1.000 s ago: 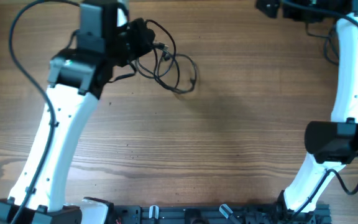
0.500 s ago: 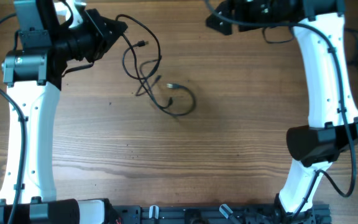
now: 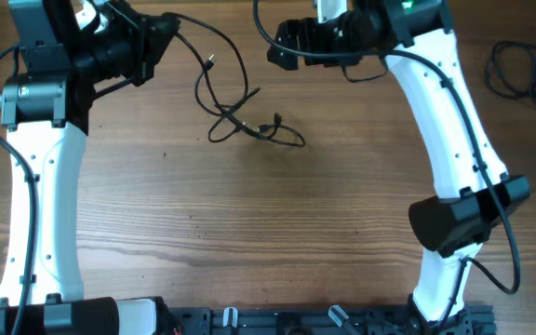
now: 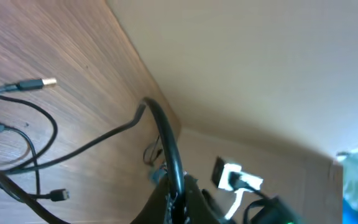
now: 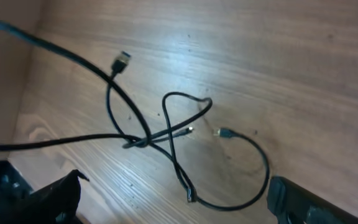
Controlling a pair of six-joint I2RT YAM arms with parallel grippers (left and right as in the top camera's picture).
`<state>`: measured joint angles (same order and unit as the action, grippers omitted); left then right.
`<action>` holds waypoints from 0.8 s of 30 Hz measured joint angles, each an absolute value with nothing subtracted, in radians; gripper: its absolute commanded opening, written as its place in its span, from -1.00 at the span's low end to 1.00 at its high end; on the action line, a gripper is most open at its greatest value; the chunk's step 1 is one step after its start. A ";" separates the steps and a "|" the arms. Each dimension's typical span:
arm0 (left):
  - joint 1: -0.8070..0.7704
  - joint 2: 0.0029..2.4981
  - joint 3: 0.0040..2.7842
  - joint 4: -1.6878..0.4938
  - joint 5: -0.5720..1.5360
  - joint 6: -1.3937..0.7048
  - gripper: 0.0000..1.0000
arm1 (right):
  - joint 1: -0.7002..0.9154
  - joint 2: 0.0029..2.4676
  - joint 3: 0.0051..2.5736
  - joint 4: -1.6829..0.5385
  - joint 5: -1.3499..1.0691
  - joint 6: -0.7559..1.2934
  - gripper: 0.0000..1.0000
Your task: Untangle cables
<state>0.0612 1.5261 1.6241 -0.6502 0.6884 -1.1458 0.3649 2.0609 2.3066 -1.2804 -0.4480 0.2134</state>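
Note:
A tangle of thin black cables [image 3: 242,119] hangs over the wooden table at the upper middle, with plug ends loose. One strand runs up and left to my left gripper [image 3: 163,30], which is shut on it; the left wrist view shows the cable [image 4: 169,146] pinched between the fingers [image 4: 179,202]. My right gripper [image 3: 282,46] is open and empty, above and to the right of the tangle. The right wrist view shows the crossed loops [image 5: 166,137] hanging between its spread fingers [image 5: 176,202].
Another bundle of black cable [image 3: 519,73] lies at the table's far right edge. The far table edge and a beige wall [image 4: 260,74] are behind the left gripper. The arm bases stand along the near edge.
The right arm has swung left over the table toward the tangle. The left gripper has kept its hold up left, and the tangle has stretched and shifted a little to the right.

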 measured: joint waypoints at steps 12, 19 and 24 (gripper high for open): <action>0.061 1.526 1.624 -0.649 0.590 -1.325 -0.92 | 0.461 2.062 2.054 -1.048 -0.444 0.346 0.71; 0.061 1.526 1.624 -0.646 0.581 -1.430 -0.92 | 0.460 2.062 2.035 -0.984 -0.444 0.308 0.58; 0.061 1.526 1.624 -0.646 0.582 -1.586 -0.92 | 0.460 2.062 2.033 -0.951 -0.444 0.298 0.51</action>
<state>0.0612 1.5261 1.6241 -0.6464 0.5823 -1.5860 0.4603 2.0621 2.0327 -0.9512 -0.4438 0.2981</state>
